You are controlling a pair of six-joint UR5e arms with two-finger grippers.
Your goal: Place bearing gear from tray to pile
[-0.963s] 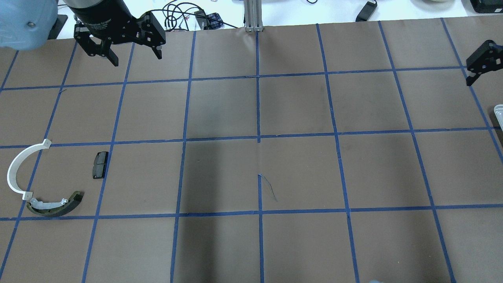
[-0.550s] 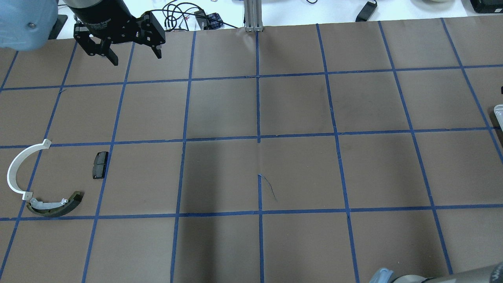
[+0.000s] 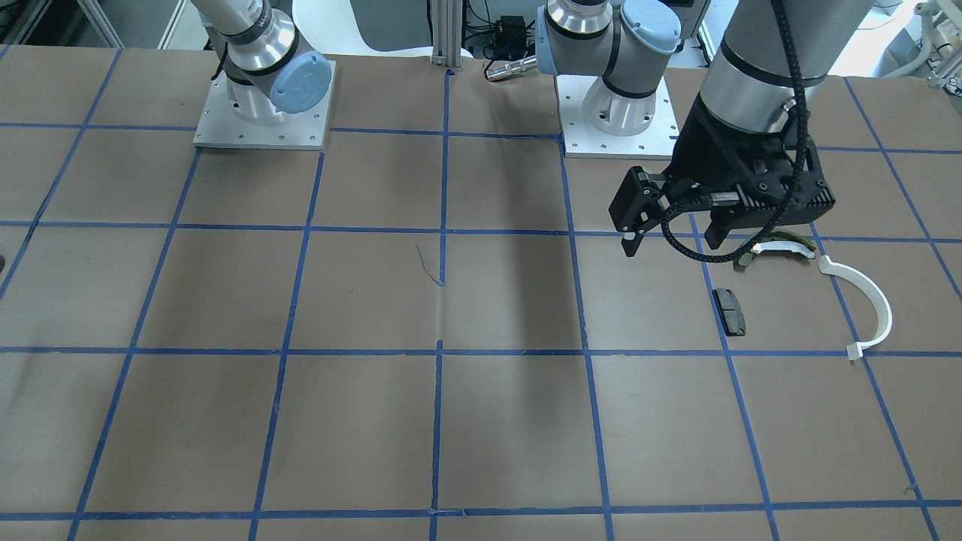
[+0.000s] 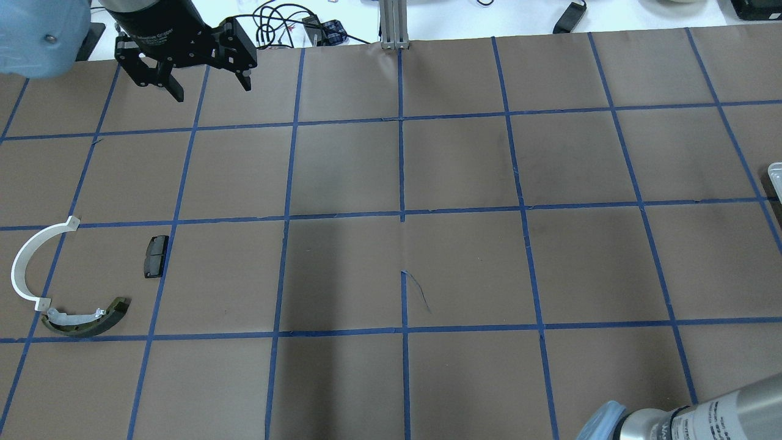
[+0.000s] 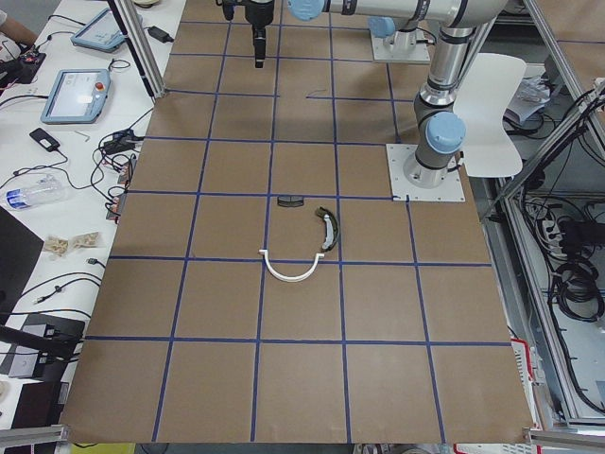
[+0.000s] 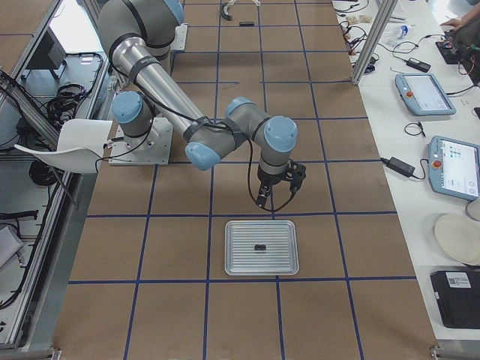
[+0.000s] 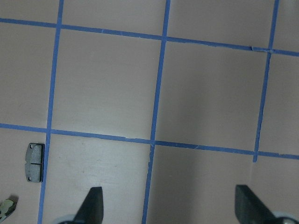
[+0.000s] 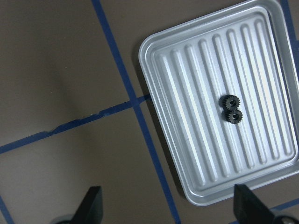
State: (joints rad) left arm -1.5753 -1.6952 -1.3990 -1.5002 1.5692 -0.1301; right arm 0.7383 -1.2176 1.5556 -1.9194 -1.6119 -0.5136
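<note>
While the left gripper point(image 4: 212, 91) hangs spread, the right gripper point(image 8: 166, 205) hovers spread near the tray point(image 8: 180, 93).

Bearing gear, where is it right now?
In the right wrist view, the bearing gear lies on the ribbed metal tray, near its middle. The right gripper hovers open by the tray's corner.

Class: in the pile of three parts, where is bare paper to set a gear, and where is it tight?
Free: the bare paper enclosed by the thin white half-ring band, the flat black rectangular pad and the dark olive curved shoe; also past the pad, away from the band. Tight: where one band end nearly meets the shoe.
</note>
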